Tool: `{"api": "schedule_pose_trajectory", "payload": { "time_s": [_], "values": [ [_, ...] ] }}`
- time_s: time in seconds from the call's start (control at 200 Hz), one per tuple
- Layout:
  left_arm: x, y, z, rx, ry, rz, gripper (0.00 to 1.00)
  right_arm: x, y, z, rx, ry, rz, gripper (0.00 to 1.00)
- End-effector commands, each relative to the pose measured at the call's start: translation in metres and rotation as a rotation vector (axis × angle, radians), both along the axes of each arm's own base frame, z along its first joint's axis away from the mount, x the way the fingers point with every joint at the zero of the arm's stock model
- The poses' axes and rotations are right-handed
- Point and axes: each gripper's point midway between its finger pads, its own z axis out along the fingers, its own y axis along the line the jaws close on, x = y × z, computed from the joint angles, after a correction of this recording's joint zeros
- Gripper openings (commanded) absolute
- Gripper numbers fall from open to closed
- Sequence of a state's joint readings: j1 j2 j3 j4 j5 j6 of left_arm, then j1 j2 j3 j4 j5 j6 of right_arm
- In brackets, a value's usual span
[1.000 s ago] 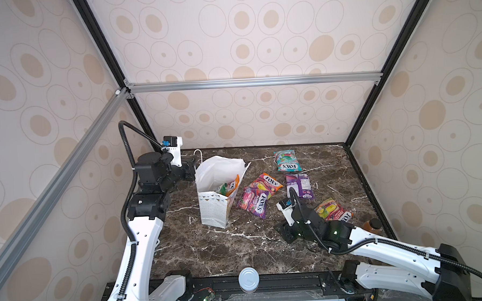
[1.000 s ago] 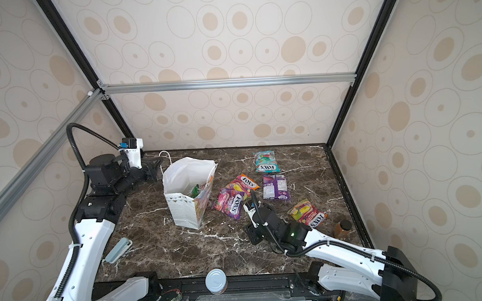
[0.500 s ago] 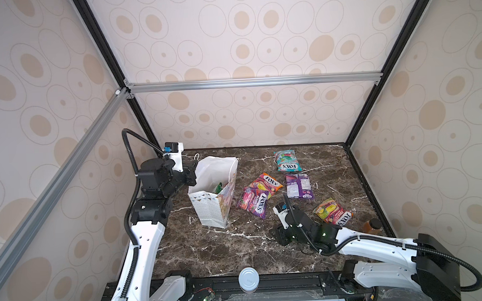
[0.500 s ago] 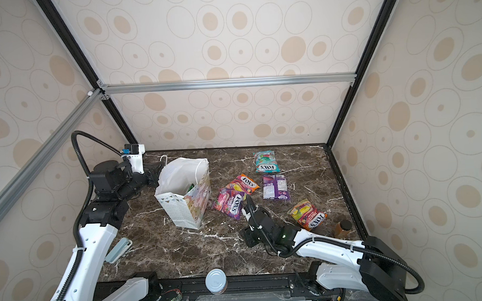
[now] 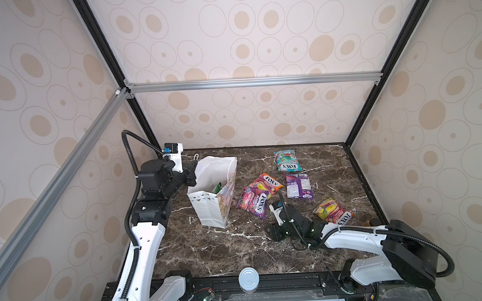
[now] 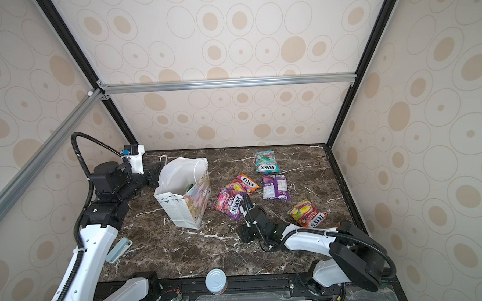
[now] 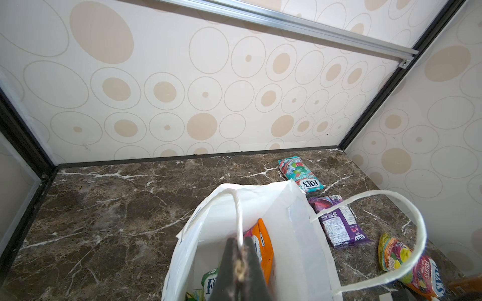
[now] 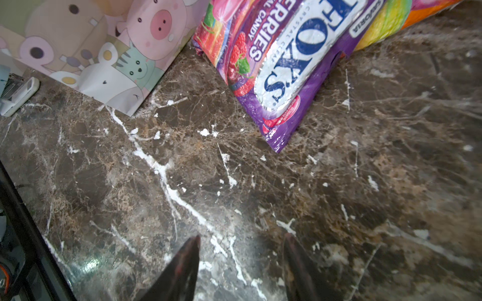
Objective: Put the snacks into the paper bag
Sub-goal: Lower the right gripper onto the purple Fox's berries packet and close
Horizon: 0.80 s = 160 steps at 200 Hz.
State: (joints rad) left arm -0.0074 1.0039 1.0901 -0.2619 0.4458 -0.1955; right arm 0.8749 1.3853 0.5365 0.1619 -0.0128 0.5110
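At the front edge of the bench (image 5: 211,256) sits one white round cap (image 5: 248,279). Just beyond it the right pincer (image 8: 241,263) hangs low over bare marble, its jaws spread apart with nothing between them. One small amber-brown object (image 5: 370,223) shows partly behind that arm, and one pale green flat object (image 6: 118,250) lies by the left edge. Five snacks lie flat on the bench. Nearest, on the right, is the fruits packet (image 5: 332,213), yellow-green, reading "FOX'S" and "FRUITS". Just ahead of the right pincer lies the berries packet (image 8: 281,60), magenta and purple, reading "FOX'S", "BERRIES", "CRYSTAL" and "CANDY". Left of it stands the one paper bag (image 5: 211,208), upright, with triangle bunting under its rim and cartoon animals, a pink pig among them, on its side. Two packets show inside it: an inner orange packet (image 7: 263,245) and a green packet (image 7: 210,281) showing "FO". The bag has two handles: the left pincer (image 7: 240,242) is clamped tight on one cord handle (image 7: 238,208) at the far left rim, and the free loop (image 7: 417,221) hangs loose. Behind the berries packet, touching it, is the orange packet (image 5: 266,182), reading "FOX'S". Beside that, apart, the purple packet (image 5: 298,186) lies back up, its white panel too small to read. Farthest, near the back wall, is the teal packet (image 5: 286,161), reading "FOX'S".
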Motion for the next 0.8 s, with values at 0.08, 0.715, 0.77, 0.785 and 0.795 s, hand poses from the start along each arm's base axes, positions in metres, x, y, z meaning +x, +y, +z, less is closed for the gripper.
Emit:
{"api": "schedule_pose_trajectory", "payload": {
  "time_s": [0.08,0.715,0.77,0.785,0.795],
  "values": [
    [-0.002,0.000,0.012,-0.009,-0.041,-0.001,0.00,0.022,0.016,0.010,0.098,0.000,-0.001,0.56],
    [-0.006,0.002,0.019,-0.003,-0.057,0.008,0.00,0.063,0.020,-0.013,0.017,0.092,-0.098,0.71],
    [-0.007,0.001,0.019,-0.004,-0.059,0.004,0.00,0.067,0.018,-0.014,0.003,0.082,-0.118,0.71],
    [-0.007,0.001,0.020,-0.004,-0.063,0.004,0.00,0.068,0.018,-0.013,0.000,0.081,-0.122,0.71],
    [-0.007,0.001,0.020,-0.004,-0.063,0.005,0.00,0.068,0.017,-0.014,-0.005,0.082,-0.124,0.71]
  ]
}}
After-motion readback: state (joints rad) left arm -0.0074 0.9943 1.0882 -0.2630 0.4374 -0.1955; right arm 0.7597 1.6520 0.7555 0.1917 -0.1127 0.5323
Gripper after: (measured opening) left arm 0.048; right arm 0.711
